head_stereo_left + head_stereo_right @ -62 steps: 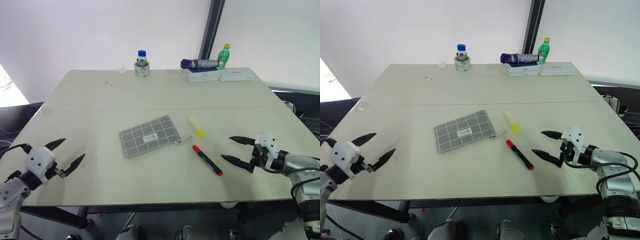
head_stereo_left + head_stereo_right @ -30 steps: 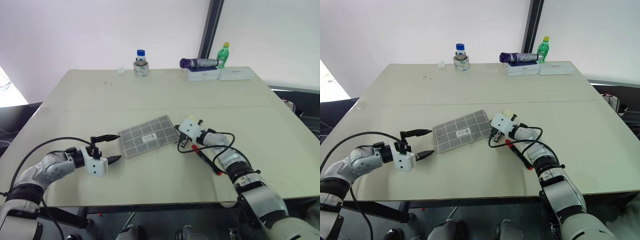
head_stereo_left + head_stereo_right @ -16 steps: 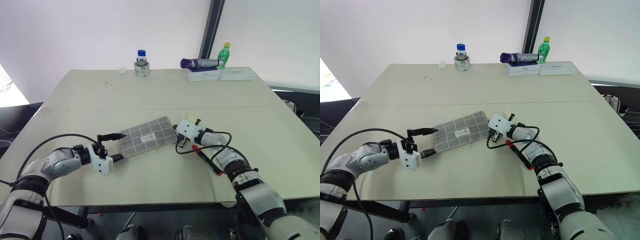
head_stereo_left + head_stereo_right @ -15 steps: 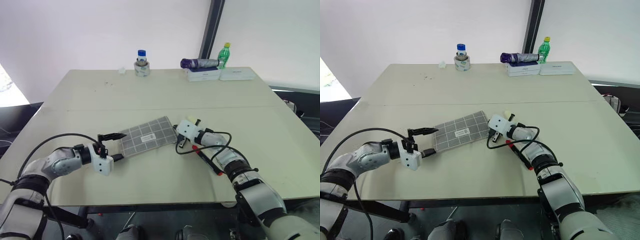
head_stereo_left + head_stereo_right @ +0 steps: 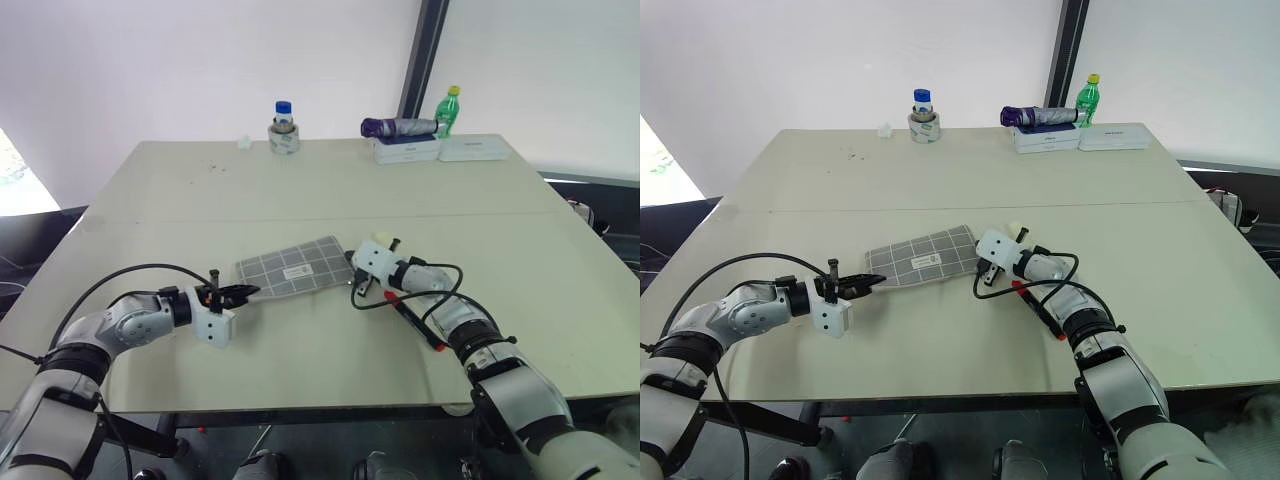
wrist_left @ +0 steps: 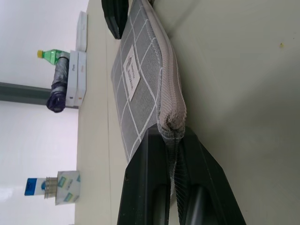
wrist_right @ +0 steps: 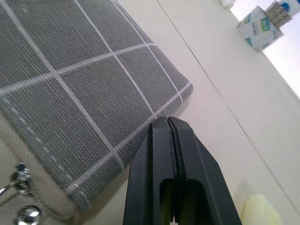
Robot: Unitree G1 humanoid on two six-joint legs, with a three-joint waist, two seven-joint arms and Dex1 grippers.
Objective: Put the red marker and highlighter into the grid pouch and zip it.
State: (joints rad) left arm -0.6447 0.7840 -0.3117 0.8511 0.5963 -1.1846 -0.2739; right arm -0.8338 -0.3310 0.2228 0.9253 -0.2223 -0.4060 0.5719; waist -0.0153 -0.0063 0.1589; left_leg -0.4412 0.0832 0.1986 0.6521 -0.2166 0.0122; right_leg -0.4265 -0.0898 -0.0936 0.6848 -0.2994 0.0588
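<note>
Left pincer (image 5: 240, 293) is clamped on the near-left corner of the flat grey fabric grid pouch (image 5: 296, 268) with white lines, which lies on the pale bench (image 5: 300, 190); in the left eye view that corner lifts slightly off the surface between the black fingers. Right pincer (image 5: 362, 287) sits at the opposite end of the pouch, its fingers pressed together just beside the pouch's right edge. Just behind this pincer the whitish cap of the stubby yellow highlighter (image 5: 385, 241) peeks out past its white housing. Just to its right, under the right forearm, lies the slim red marker (image 5: 421, 330) with a black barrel. Far beyond both pincers, at the bench's back edge, stand a roll of tape with a blue-capped bottle (image 5: 283, 128), a green bottle (image 5: 449, 110) and a purple folded umbrella (image 5: 398, 127) on white boxes.

From the left wrist view, the two fingers (image 6: 140, 187) pinch the pouch's zipper-edge corner (image 6: 172, 123) between them, and the white label (image 6: 131, 75) shows on the pouch face beyond.

From the right wrist view, the fingers (image 7: 161, 154) are closed on each other with the pouch's gridded fabric (image 7: 70, 98) just beyond them; a metal zipper pull (image 7: 18, 187) shows at the pouch's seam, and the highlighter's pale cap (image 7: 258, 208) lies beside the pincer.
</note>
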